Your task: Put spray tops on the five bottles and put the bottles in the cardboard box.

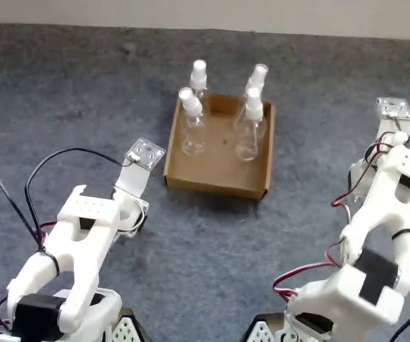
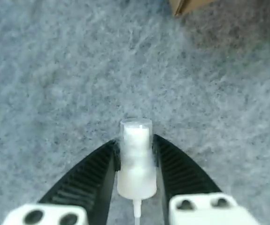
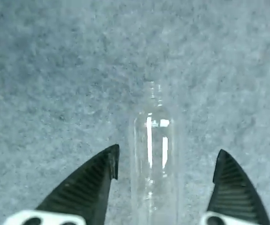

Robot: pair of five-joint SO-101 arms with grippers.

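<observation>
My left gripper (image 2: 135,143) is shut on a white spray top (image 2: 136,159), held just above the grey carpet. Between the fingers of my right gripper (image 3: 167,152), which is open, a clear bottle (image 3: 154,154) lies on the carpet with no top on it; the fingers stand apart from its sides. The cardboard box (image 1: 215,187) sits at the middle back in the high view. Several clear bottles (image 1: 192,128) with white spray tops stand inside it. The left arm (image 1: 83,242) is at the front left, and the right arm (image 1: 383,214) is at the right.
Grey carpet covers the whole surface. A corner of the cardboard box (image 2: 186,5) shows beyond the held spray top in the left wrist view. Cables hang from both arms near the front.
</observation>
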